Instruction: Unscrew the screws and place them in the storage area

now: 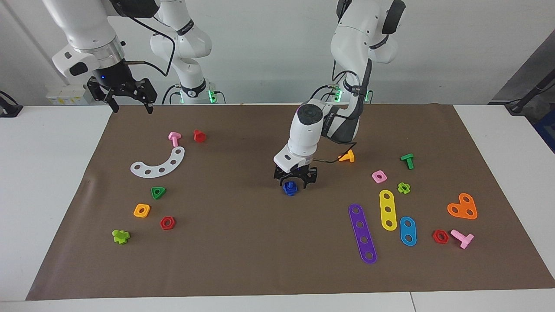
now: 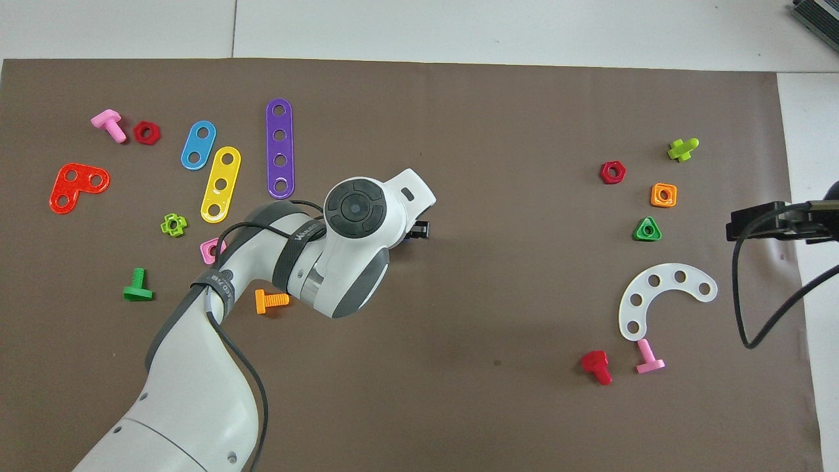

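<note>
The dark-blue screw stands on the middle of the brown mat with a blue nut on it. My left gripper is low over it, fingers open and straddling it; I cannot tell if they touch. In the overhead view the left hand hides the screw. The storage area, toward the right arm's end, holds a green triangle nut, an orange square nut, a red hexagon nut and a white curved strip. My right gripper waits open and empty, raised over the mat's right end.
Pink bolt, red bolt and lime piece lie around the storage area. Toward the left arm's end lie an orange bolt, green bolt, pink nut, purple, yellow and blue strips.
</note>
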You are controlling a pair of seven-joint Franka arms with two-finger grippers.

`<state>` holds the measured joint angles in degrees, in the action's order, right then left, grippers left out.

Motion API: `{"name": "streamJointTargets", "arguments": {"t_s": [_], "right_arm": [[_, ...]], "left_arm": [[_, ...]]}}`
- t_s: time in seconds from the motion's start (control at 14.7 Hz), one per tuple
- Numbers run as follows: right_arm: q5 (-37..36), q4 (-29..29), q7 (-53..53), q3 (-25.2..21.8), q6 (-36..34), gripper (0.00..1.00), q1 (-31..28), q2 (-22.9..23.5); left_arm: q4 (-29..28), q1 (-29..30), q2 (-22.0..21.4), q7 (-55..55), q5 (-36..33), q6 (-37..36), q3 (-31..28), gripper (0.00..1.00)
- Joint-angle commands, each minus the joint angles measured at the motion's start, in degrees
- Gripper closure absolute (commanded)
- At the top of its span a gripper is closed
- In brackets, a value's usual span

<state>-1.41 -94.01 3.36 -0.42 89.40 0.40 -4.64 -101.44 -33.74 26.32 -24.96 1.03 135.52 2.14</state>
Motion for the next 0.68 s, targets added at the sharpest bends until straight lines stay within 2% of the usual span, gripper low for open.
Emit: {"name": "streamJointTargets", "arguments": {"t_s": [0.0,0.14,0.61], "right_arm": [[0.09,-0.21,-1.08,0.15,-0.72,0.0,-0.32,-0.72],[0.09,-0.21,-1.08,0.15,-0.72,0.0,-0.32,-0.72],[0.09,-0.21,-1.08,0.15,-0.72,0.0,-0.32,-0.72]], "left_arm": [[-1.04,-0.89,-0.39,-1.41,-1.03,1.33,-0.82,0.28],[-1.21,-0.89,-0.39,-1.41,-1.03,1.16,-0.82,0.37],[-2.36,-0.98,-0.65,-1.41,-1.03,1.5,-0.82,0.38]]}}
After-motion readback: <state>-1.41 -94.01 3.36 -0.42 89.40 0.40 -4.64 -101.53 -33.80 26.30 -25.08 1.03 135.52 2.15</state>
